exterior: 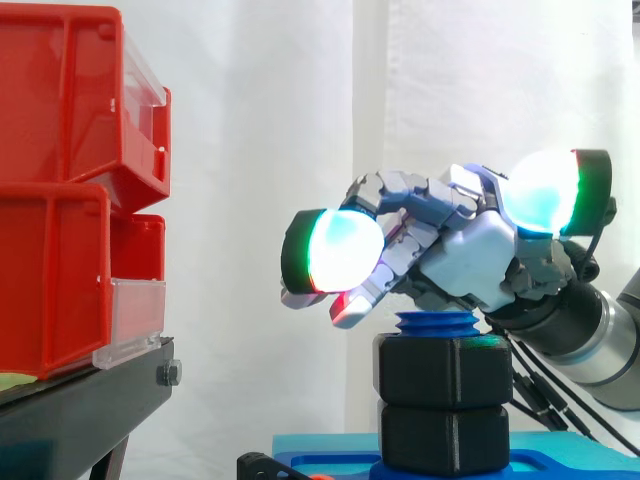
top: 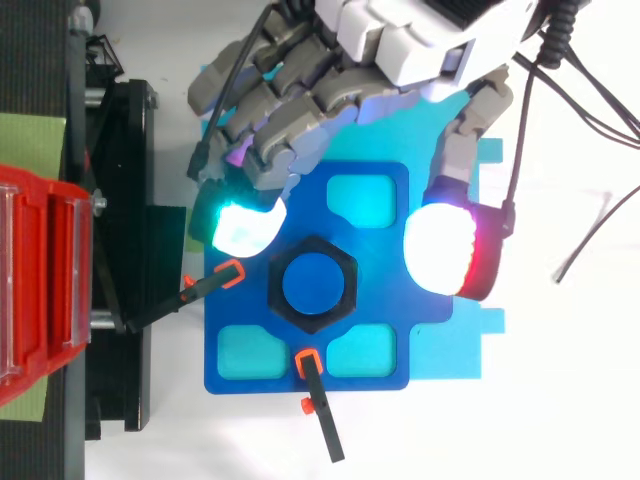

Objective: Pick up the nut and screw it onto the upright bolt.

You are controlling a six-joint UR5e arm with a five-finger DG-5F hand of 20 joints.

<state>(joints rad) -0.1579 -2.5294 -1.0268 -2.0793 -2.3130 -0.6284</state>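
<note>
Finds the nut (exterior: 443,372) already on the upright bolt (top: 312,284), at the middle of the blue plate (top: 380,295). From the side, seated directly on a second black hex piece (exterior: 443,435) of the same width, with a few turns of blue thread standing out at 12 o'clock above it. Cannot tell that lower piece for another nut or for part of the fixture. Places the hand (exterior: 470,255) above the bolt top, reaching in from 12 o'clock in the top view and from 3 o'clock in the side view. Shows the fingers (top: 245,225) released and spread, grasping nothing: one glowing pad at about 10 o'clock of the nut, the thumb pad (top: 440,250) near 3 o'clock, both apparently clear of the nut's flats and, from the side, higher than its top face. Reads as a task near its end: picking up done, threading done or close to it, judging by the bare thread above the nut and no gap beneath it. Leaves at most a last snugging turn and lifting the hand away; tightness not to be judged from here. Notes an orange-tipped clamp (top: 215,283) at 9 o'clock of the nut and a second clamp (top: 318,400) at 6 o'clock, plus red bins (exterior: 60,200) on a black stand (exterior: 80,400) further out at 9 o'clock.
</note>
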